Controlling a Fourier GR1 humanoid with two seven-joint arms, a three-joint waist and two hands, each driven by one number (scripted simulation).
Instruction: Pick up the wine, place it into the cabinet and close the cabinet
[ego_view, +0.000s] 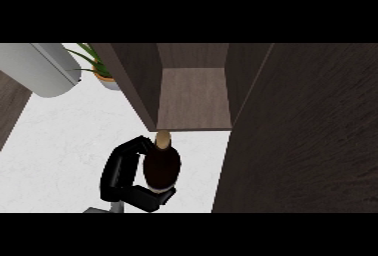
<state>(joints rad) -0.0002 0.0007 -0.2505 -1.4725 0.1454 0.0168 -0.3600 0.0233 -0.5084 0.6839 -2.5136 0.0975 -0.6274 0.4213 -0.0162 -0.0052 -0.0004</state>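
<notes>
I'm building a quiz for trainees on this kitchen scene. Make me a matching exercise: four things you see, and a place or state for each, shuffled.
Things:
1. wine bottle
2. cabinet
3. potted plant
4. left hand

Places or states:
A. at the back of the counter, left of the cabinet
B. open, its shelf bare
C. curled round the bottle
D. held just in front of the shelf edge, neck towards it

Pairs: 1-D, 2-B, 3-A, 4-C
</notes>
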